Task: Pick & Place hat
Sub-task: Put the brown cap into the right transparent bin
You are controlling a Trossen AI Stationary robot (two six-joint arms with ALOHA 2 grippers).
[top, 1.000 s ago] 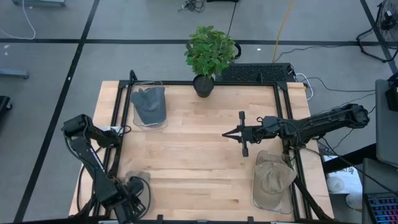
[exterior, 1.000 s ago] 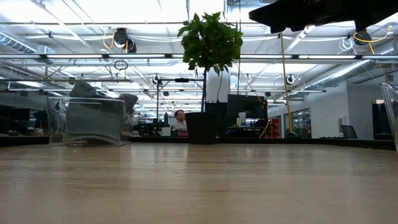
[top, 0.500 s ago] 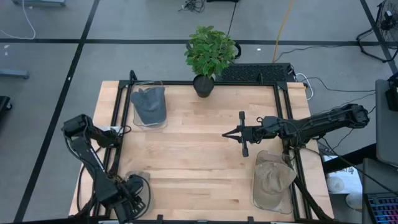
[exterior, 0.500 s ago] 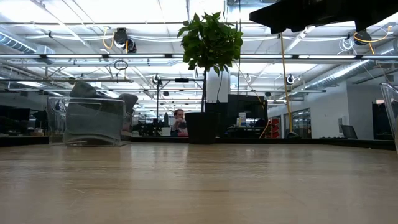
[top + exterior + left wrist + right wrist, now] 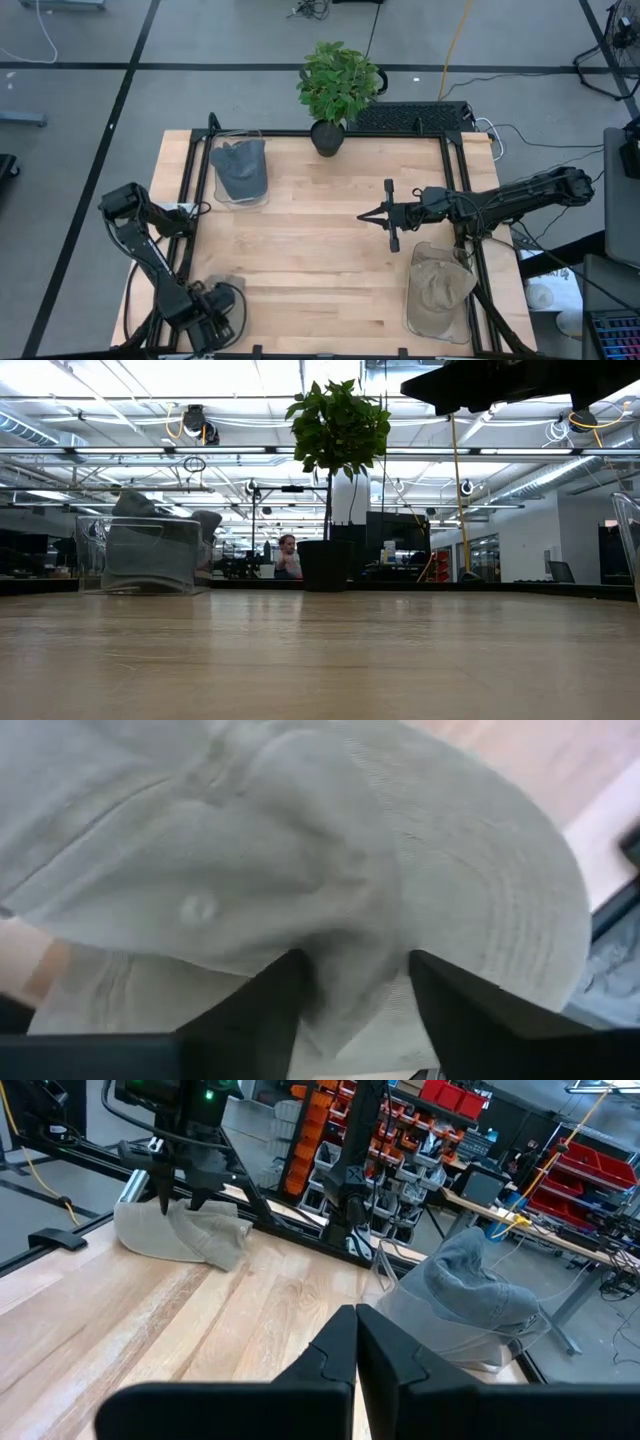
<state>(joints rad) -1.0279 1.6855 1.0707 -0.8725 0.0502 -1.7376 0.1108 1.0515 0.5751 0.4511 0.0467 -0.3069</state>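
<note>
A pale beige hat (image 5: 300, 870) lies at the table's near left corner (image 5: 185, 1230). My left gripper (image 5: 350, 960) stands over it, half open around its cloth; in the high view the gripper (image 5: 212, 300) covers most of the hat. My right gripper (image 5: 388, 215) hovers shut above the table's middle right and touches nothing; its fingers (image 5: 355, 1345) meet in the right wrist view. A blue-grey hat (image 5: 240, 168) sits in a clear bin at the far left. A tan hat (image 5: 440, 290) sits in a clear bin at the near right. My left gripper has a raised fold of the beige hat's cloth (image 5: 350, 995) between its two fingers (image 5: 275, 995). It comes from above, pointing down (image 5: 172, 1185). The hat spreads out below the fingers and lies slack on the table (image 5: 215, 1240).
A potted plant (image 5: 335, 90) stands at the far edge's middle. Clear bins sit at the far left (image 5: 150, 550) and the near right (image 5: 412, 300). Black rails frame the table (image 5: 300, 240); bare wood lies between the bins. A person (image 5: 288, 555) sits far behind the table.
My left gripper has edged a little toward the table's far edge over the beige hat, still half open around the cloth. My right arm has kept still.
</note>
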